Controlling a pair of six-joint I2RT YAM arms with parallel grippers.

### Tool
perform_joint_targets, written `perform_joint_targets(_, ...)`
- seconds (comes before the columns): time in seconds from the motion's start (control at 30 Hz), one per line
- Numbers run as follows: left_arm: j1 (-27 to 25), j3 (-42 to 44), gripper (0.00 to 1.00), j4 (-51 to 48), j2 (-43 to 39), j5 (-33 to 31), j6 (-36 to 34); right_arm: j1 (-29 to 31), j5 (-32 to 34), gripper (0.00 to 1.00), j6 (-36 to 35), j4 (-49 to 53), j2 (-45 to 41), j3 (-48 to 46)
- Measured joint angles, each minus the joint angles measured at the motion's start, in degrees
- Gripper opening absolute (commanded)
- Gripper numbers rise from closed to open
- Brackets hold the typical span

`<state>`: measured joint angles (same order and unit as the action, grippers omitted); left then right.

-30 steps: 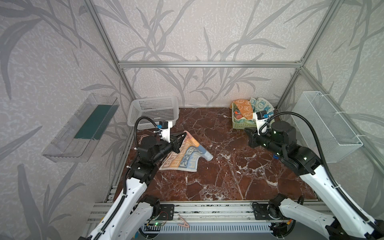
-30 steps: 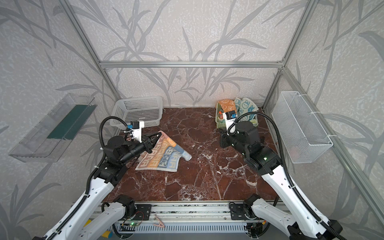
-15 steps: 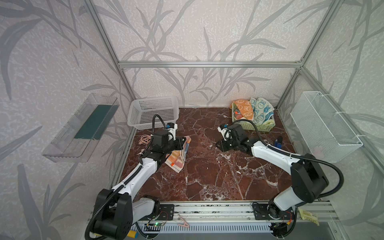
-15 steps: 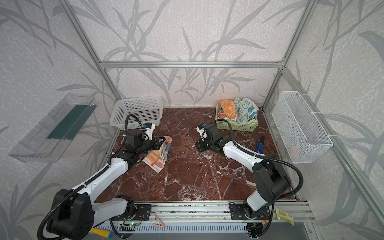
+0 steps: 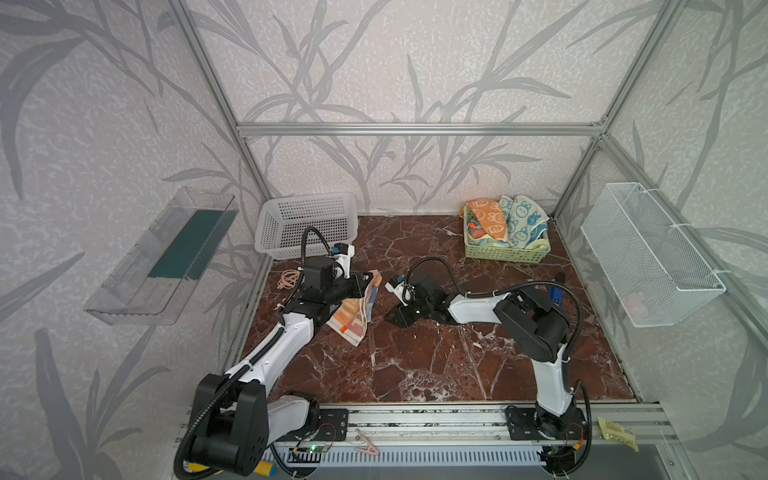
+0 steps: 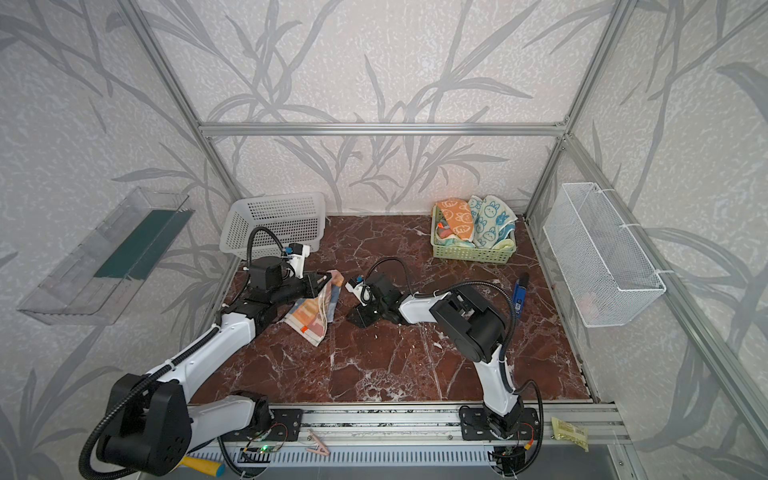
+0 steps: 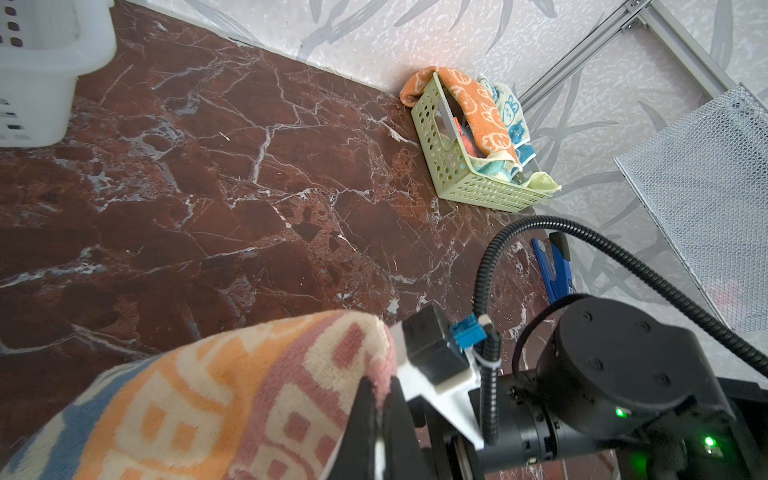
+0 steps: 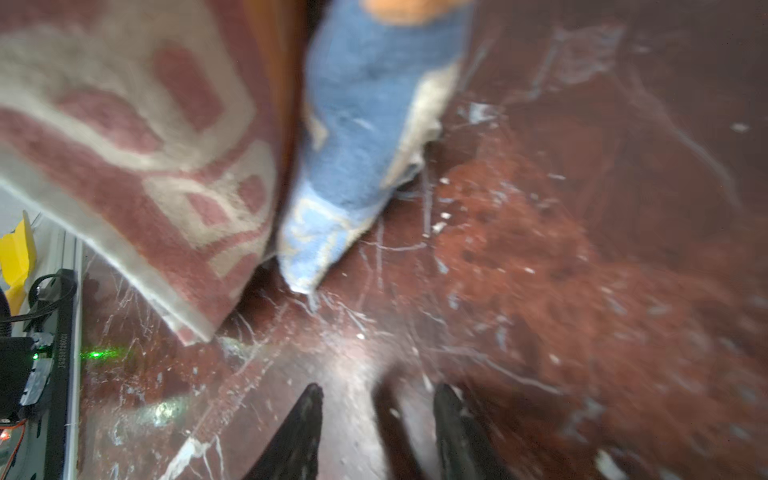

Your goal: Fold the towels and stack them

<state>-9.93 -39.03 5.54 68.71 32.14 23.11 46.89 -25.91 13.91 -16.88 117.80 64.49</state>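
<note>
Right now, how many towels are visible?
3: a lettered towel in the left gripper; an orange towel and a white bunny towel in the green basket. More may hide beneath.

Red marble tabletop (image 5: 415,365) — white basket (image 5: 270,232), green basket (image 5: 505,253), blue tool (image 5: 555,294), rubber bands (image 5: 287,280) — lettered towel (image 5: 353,320) tip resting.

The lettered towel (image 8: 145,145) looks blurred and cropped in right wrist view.

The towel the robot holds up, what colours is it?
Cream with orange, pink and blue lettering on the towel; clearest in the left wrist view.
</note>
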Motion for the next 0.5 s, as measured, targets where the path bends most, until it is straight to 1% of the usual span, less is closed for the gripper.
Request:
perform_joint_targets(0.23,0.00,0.00,0.00,-1.11,-1.25,0.61,0.09,3.56,3.13,0.45,-0.24,-2.23,3.98,4.17)
perform_joint_targets(0.43,0.22,0.00,0.00,-1.33,-3.28,1.01,0.92,4.87,6.99,0.45,2.08,-5.20,7.34,7.67)
perform_joint_targets(0.5,0.24,0.00,0.00,-1.55,-3.82,1.05,1.05,5.35,8.41,0.41,2.89,-6.03,8.20,8.52)
